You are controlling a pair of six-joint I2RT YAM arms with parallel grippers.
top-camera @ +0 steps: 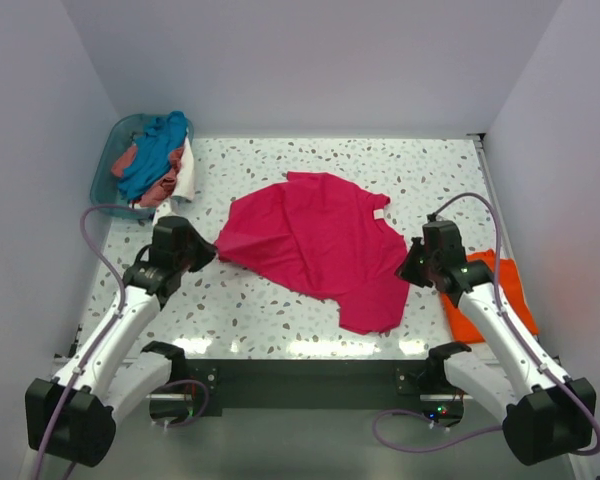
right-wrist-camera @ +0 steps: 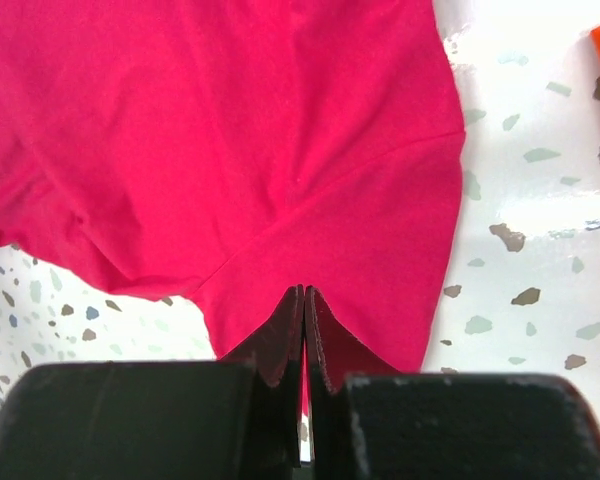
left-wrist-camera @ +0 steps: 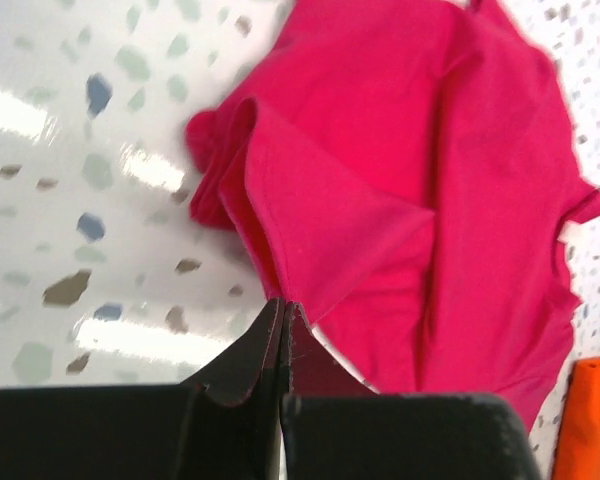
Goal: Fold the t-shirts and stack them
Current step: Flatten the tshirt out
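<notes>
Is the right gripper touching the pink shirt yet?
Not touching. The right wrist view shows the right gripper with its fingers shut on nothing, above the pink shirt.

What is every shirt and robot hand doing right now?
Pink shirt: spread out and rumpled on the table, pinched at one edge.
Orange shirt: folded, lying at the right side.
Shirts in the basin: piled up, unfolded.
Left gripper: shut on the pink shirt.
Right gripper: shut and empty, above the pink shirt.
</notes>
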